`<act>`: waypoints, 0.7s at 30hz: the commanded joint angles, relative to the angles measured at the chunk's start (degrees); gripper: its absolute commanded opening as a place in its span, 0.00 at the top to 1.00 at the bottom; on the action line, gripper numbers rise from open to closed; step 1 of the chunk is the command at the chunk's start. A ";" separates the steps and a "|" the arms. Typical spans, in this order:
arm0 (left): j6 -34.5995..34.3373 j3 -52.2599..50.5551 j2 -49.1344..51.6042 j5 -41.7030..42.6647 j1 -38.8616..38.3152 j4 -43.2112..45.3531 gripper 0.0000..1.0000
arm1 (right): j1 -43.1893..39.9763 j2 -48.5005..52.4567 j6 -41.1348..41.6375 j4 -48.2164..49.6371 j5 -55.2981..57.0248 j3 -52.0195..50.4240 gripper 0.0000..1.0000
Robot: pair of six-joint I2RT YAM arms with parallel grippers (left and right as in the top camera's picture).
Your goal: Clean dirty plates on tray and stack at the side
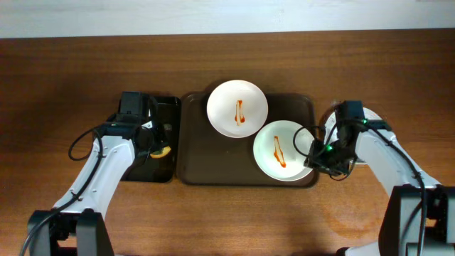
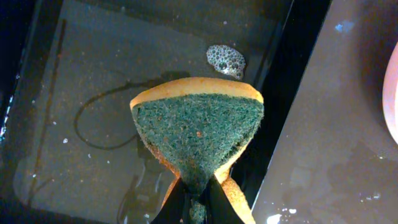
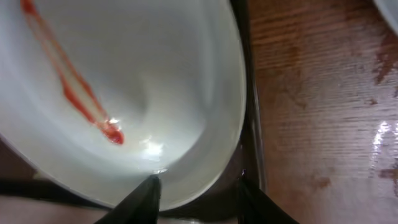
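Overhead: streak (image 1: pixel 240 112) on rear plate (image 1: pixel 222 107), far-to-near.

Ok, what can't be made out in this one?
What seems a third plate: a sliver at the right wrist frame's corner; overhead the right arm covers it, so clean or dirty is unknowable.
Sponge in the left gripper: overhead, nearly all under the left arm.
Black tray floor: overhead, mostly hidden by that arm.
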 commanded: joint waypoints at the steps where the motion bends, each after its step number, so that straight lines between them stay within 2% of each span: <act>1: 1.09 0.04 0.31 -0.39 0.37 0.11 1.00 | 0.48 0.09 1.36 4.76 0.61 -3.85 0.68; 3: 1.09 0.04 0.31 -0.39 0.37 0.09 1.00 | 1.51 0.09 1.36 9.35 0.66 -6.27 0.74; 6: 1.11 0.04 0.31 0.20 0.37 0.00 1.00 | 3.52 0.09 2.97 11.89 0.66 -7.78 0.92; 8: 1.11 0.04 0.28 2.19 0.35 -0.13 1.00 | 5.40 0.09 3.30 11.93 0.68 -7.80 0.96; 12: 1.79 0.04 0.28 11.67 0.09 0.55 1.00 | 9.81 0.09 4.87 11.98 0.72 -7.80 0.96; 14: 6.34 0.04 0.28 23.12 -2.23 3.63 1.00 | 12.20 0.09 6.27 12.96 0.96 -7.80 0.96; 16: 10.25 0.04 0.28 29.77 -5.75 7.34 1.00 | 13.05 0.09 6.27 13.64 1.29 -7.80 0.96; 19: 10.03 0.04 0.44 30.03 -11.26 9.66 1.00 | 13.03 0.09 6.27 13.64 1.29 -7.80 0.96; 21: 6.05 0.04 1.55 28.92 -16.09 10.88 1.00 | 13.00 0.09 6.27 13.66 1.29 -7.80 0.96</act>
